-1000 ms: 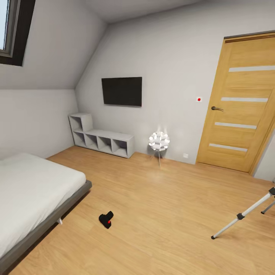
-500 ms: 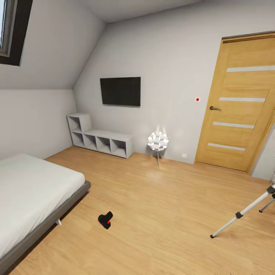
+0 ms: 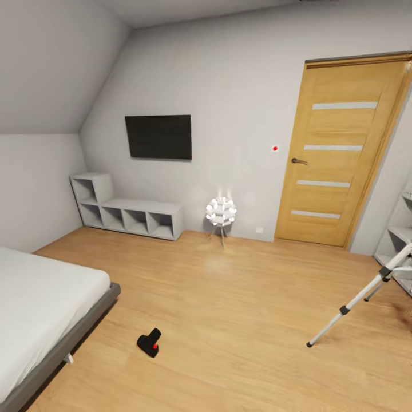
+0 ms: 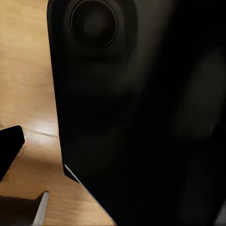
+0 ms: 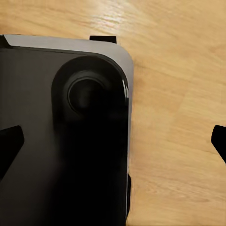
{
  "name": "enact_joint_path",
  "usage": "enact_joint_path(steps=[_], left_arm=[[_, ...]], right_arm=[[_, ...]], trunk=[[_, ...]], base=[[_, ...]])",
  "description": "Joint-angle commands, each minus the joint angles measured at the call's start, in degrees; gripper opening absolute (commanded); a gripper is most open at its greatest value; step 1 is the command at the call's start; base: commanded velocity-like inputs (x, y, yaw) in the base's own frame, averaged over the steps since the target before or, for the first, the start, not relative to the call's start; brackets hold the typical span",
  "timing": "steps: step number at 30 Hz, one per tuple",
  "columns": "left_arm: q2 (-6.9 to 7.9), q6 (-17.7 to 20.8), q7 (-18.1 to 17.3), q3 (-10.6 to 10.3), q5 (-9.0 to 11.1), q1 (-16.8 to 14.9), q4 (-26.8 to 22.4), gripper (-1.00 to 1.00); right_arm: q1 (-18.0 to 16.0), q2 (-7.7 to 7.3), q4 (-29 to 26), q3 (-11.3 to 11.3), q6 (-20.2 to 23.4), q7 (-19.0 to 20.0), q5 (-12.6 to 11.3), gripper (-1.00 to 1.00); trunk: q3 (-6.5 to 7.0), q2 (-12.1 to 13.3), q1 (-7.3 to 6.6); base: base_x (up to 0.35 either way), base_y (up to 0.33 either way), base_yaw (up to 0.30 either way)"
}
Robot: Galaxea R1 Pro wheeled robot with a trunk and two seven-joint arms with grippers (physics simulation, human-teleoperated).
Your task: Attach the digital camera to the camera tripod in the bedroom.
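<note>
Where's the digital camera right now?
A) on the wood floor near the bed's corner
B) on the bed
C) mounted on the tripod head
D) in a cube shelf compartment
A: in the head view the digital camera lies on the plank floor beside the bed, far from the camera tripod at the right edge.

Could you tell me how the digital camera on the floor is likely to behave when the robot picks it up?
The digital camera looks small and chunky, so it is probably rigid and fairly light. Its protruding part and uneven shape suggest it could twist in a claw if pinched off-centre. Lying on smooth wood floor, it may slide if nudged first.
</note>
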Motion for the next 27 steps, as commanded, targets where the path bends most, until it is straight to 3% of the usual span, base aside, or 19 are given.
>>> enact_joint_path(steps=[1, 9, 10, 27], left_arm=[[0.02, 0.6, 0.0, 0.0, 0.1, 0.0, -0.2, 1.00], [0.07, 3.1, 0.0, 0.1, 0.1, 0.0, -0.4, 1.00], [0.11, 7.1, 0.0, 0.1, 0.1, 0.0, -0.4, 1.00], [0.36, 7.3, 0.1, 0.1, 0.1, 0.0, -0.4, 1.00]], right_arm=[[0.0, -0.01, 0.1, 0.0, -0.2, 0.0, 0.0, 1.00], [0.0, -0.01, 0.1, 0.1, -0.2, 0.0, 0.0, 1.00], [0.0, -0.01, 0.1, 0.1, -0.2, 0.0, 0.0, 1.00], [0.0, -0.01, 0.1, 0.1, -0.2, 0.0, 0.0, 1.00]], trunk=[[-0.04, 0.0, 0.02], [-0.04, 0.0, 0.02], [-0.04, 0.0, 0.02], [-0.04, 0.0, 0.02]], base=[[0.155, 0.311, -0.194], [0.159, 0.311, -0.045], [0.159, 0.312, -0.005], [0.159, 0.312, -0.029]])
